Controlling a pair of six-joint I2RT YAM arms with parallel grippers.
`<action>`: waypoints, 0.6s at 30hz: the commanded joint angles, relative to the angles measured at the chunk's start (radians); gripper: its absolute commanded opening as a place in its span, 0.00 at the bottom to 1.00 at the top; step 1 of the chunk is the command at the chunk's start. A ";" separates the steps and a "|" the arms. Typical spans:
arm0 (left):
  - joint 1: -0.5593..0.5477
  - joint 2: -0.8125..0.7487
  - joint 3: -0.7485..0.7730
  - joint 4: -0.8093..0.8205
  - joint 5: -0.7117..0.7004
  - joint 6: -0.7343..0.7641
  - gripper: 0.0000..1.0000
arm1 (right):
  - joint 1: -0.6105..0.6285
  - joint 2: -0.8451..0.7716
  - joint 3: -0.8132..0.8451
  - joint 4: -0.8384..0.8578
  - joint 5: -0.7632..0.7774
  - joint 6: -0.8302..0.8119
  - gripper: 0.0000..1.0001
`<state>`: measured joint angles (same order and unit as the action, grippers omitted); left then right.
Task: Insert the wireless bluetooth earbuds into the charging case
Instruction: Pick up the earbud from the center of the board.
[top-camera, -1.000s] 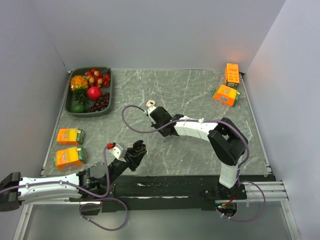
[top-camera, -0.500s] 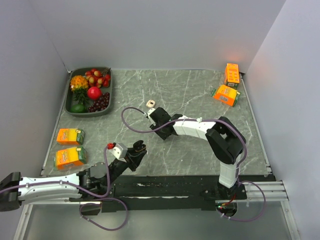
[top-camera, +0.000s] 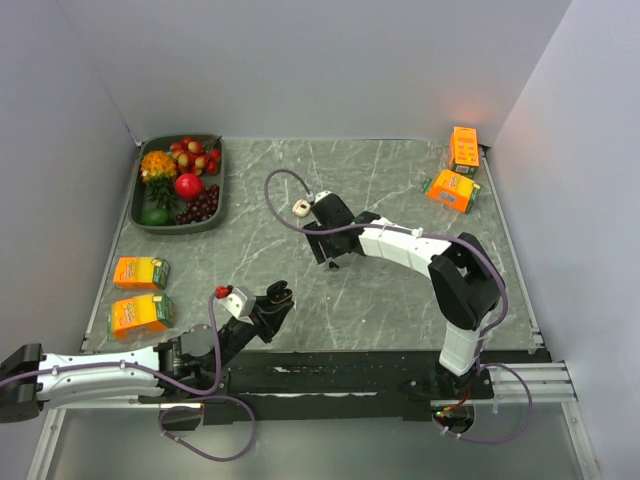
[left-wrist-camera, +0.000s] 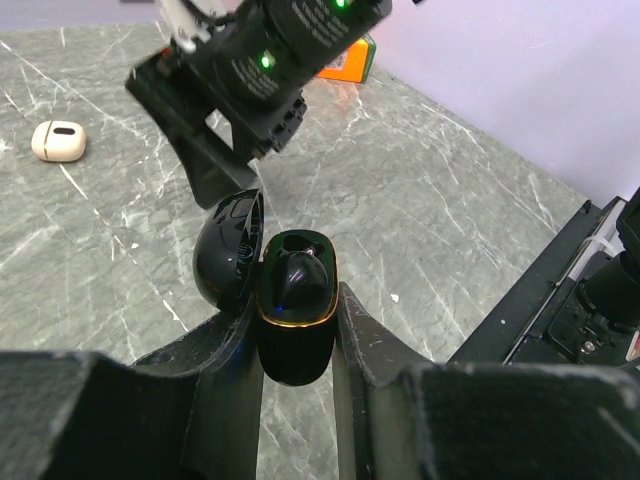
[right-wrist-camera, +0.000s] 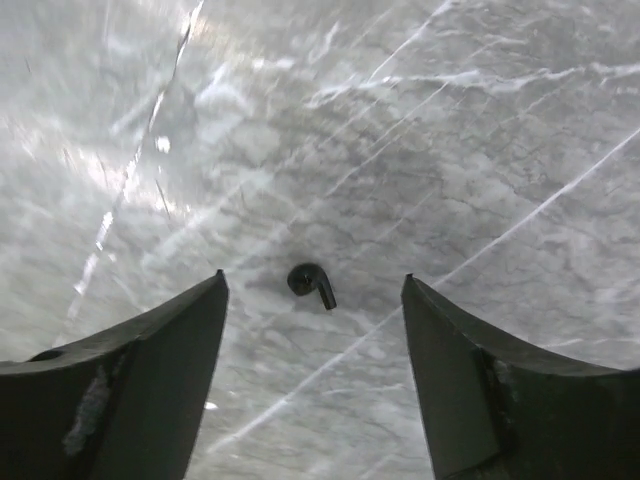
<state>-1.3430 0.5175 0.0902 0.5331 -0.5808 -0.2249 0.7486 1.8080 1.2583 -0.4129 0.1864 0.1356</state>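
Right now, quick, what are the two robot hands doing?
Left gripper: shut on the open charging case.
Right gripper: open, holding nothing, above one earbud.

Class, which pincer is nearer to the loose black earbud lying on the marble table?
Right. The right pincer hangs open directly above the earbud, fingers either side; the left pincer sits apart at the near edge, shut on the charging case.
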 joint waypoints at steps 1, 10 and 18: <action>-0.004 0.003 0.023 0.018 -0.001 -0.010 0.01 | -0.025 -0.032 0.015 -0.007 -0.120 0.138 0.72; -0.004 -0.008 0.019 0.002 -0.005 -0.016 0.01 | -0.031 -0.021 -0.048 0.063 -0.212 0.045 0.67; -0.004 0.010 0.020 0.013 -0.005 -0.019 0.01 | -0.055 0.010 -0.077 0.082 -0.212 0.029 0.65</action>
<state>-1.3430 0.5232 0.0902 0.5106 -0.5808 -0.2283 0.7116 1.8091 1.1995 -0.3668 -0.0116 0.1814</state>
